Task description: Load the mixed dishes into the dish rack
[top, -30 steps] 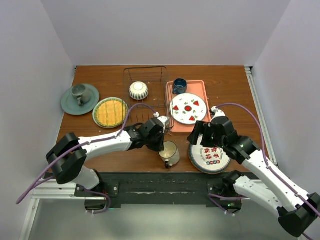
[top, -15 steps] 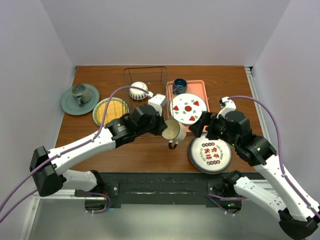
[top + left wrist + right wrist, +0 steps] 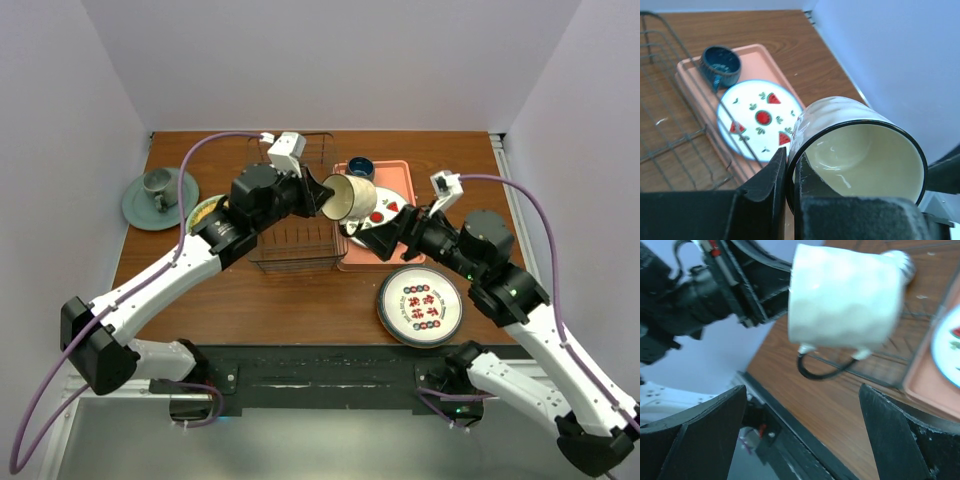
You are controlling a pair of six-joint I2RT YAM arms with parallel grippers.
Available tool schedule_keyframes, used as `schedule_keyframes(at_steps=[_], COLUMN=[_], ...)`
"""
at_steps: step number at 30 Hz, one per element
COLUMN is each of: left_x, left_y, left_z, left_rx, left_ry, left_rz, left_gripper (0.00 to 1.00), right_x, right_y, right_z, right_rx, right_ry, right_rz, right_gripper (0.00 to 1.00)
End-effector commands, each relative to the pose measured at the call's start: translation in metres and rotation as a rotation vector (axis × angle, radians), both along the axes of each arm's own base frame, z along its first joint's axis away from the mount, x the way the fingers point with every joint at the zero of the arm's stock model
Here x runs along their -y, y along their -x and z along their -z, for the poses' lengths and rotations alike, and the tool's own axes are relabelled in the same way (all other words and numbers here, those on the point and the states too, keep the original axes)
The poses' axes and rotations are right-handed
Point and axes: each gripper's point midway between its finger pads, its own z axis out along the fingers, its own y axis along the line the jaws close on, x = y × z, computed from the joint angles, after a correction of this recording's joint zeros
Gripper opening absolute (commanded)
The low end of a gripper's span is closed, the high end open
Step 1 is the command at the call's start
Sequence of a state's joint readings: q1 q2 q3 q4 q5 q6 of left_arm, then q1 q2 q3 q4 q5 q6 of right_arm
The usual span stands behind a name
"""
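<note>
Your left gripper (image 3: 318, 196) pinches the cream mug (image 3: 350, 198) by its rim, with the dish rack (image 3: 290, 262) at its 9 o'clock. Right gripper (image 3: 385, 233) is spread and empty, likely to steady it.

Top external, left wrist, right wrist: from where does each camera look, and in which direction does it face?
Top external: above and behind the arm bases, facing down at the table; both arms show, the left gripper holding the cream mug.
Left wrist: behind the left gripper, facing into the mug and toward the pink tray; its fingers fill the bottom.
Right wrist: behind the open right gripper, facing the mug's outside; its own fingers sit in the bottom corners.
Shared: all three views see the mug.
</note>
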State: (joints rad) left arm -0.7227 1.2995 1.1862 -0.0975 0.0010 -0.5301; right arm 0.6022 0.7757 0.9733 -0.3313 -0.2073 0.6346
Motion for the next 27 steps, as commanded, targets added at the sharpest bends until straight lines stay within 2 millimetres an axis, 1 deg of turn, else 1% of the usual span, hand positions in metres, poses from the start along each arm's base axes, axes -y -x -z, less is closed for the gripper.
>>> schedule_keyframes(at_steps=[1, 2, 3, 5, 10, 11, 14, 16, 17, 21, 22, 25, 26, 27], left_x=[0.006, 0.006, 0.008, 0.008, 0.006, 0.004, 0.000, -0.003, -0.004, -0.010, -0.009, -0.008, -0.006, -0.006], left_y=[0.019, 0.022, 0.030, 0.037, 0.047, 0.048, 0.048, 0.047, 0.048, 0.046, 0.046, 0.050, 0.052, 0.054], left_z=[-0.105, -0.112, -0.119, -0.127, -0.132, -0.135, -0.138, -0.140, -0.142, -0.146, -0.146, -0.149, -0.148, -0.149], left_rx=[0.248, 0.270, 0.282, 0.292, 0.290, 0.301, 0.312, 0.318, 0.322, 0.338, 0.337, 0.343, 0.338, 0.341], left_ry=[0.278, 0.298, 0.314, 0.335, 0.366, 0.374, 0.388, 0.393, 0.396, 0.401, 0.400, 0.418, 0.423, 0.427], left_rz=[0.121, 0.138, 0.177, 0.200, 0.228, 0.225, 0.206, 0.187, 0.182, 0.158, 0.158, 0.178, 0.192, 0.202], left_gripper=[0.00, 0.00, 0.00, 0.00, 0.00, 0.00, 0.00, 0.00, 0.00, 0.00, 0.00, 0.00, 0.00, 0.00], right_x=[-0.036, -0.039, -0.041, -0.042, -0.035, -0.033, -0.025, -0.020, -0.016, -0.003, -0.002, -0.004, -0.008, -0.013], right_y=[0.008, 0.007, 0.006, 0.006, 0.005, 0.003, 0.004, 0.007, 0.005, -0.001, -0.002, -0.004, -0.006, -0.003], right_z=[-0.038, -0.039, -0.038, -0.041, -0.045, -0.043, -0.049, -0.052, -0.053, -0.050, -0.046, -0.042, -0.039, -0.037], right_rx=[0.084, 0.093, 0.087, 0.086, 0.083, 0.071, 0.085, 0.102, 0.114, 0.117, 0.109, 0.116, 0.109, 0.109], right_ry=[-0.149, -0.159, -0.163, -0.178, -0.185, -0.190, -0.196, -0.193, -0.185, -0.154, -0.142, -0.131, -0.127, -0.126], right_rz=[-0.195, -0.205, -0.214, -0.212, -0.172, -0.153, -0.109, -0.102, -0.074, 0.006, 0.015, 0.010, -0.004, -0.040], right_gripper=[0.99, 0.99, 0.99, 0.99, 0.98, 0.98, 0.98, 0.98, 0.98, 0.98, 0.98, 0.98, 0.98, 0.98])
